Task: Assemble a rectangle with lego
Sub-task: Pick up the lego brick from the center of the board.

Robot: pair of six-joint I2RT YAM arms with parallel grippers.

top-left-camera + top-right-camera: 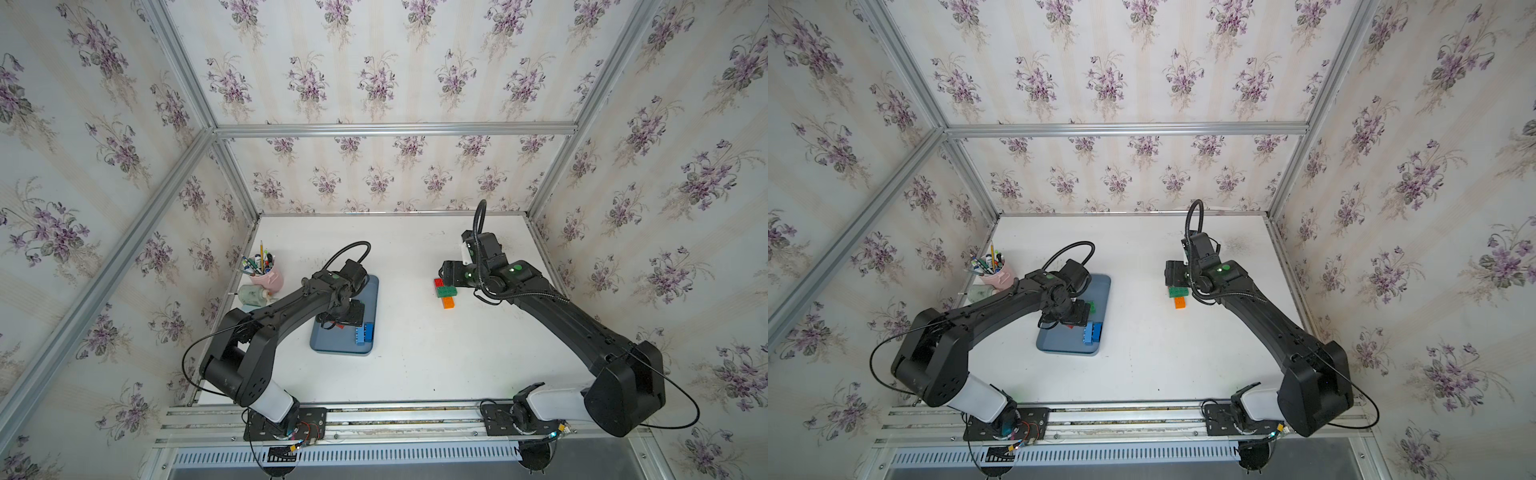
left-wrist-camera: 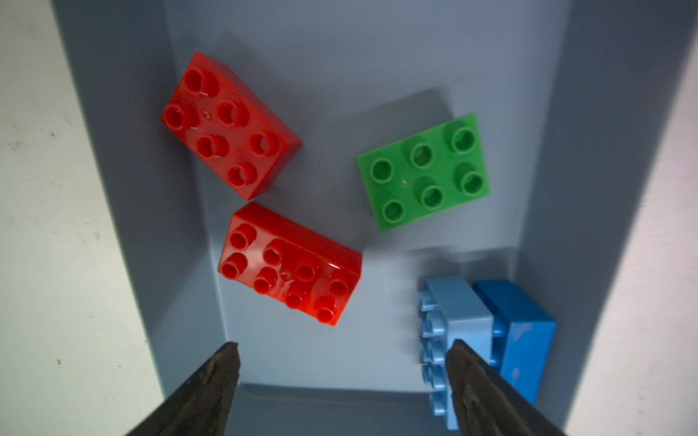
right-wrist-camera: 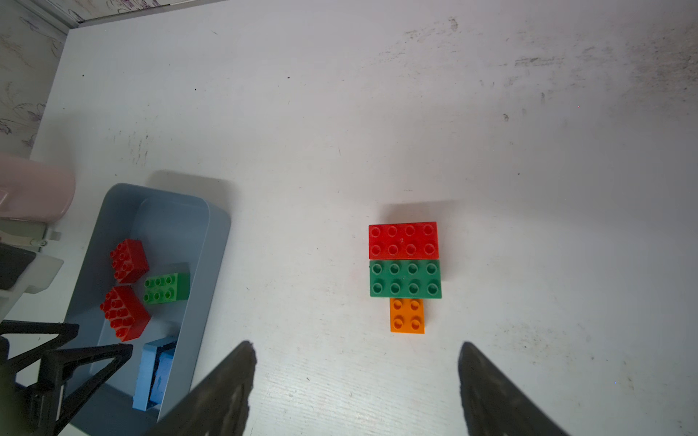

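Observation:
In the left wrist view the grey-blue tray (image 2: 340, 75) holds two red lego bricks (image 2: 230, 124) (image 2: 291, 264), a light green one (image 2: 423, 171), and a pale blue brick (image 2: 457, 313) lying on its side against a dark blue one (image 2: 525, 328). My left gripper (image 2: 343, 345) hangs open over the tray's near end with nothing between its fingers; one fingertip (image 2: 464, 358) overlaps the pale blue brick. On the table a red brick (image 3: 403, 240), a dark green brick (image 3: 405, 278) and a small orange brick (image 3: 407, 315) lie edge to edge. My right gripper (image 3: 357, 344) is open just short of the orange brick.
A pink cup of pens (image 1: 270, 276) and a small bottle lying down (image 1: 253, 295) stand left of the tray (image 1: 371, 297). Flowered walls close in three sides. An aluminium rail (image 1: 395, 409) with both arm bases runs along the front.

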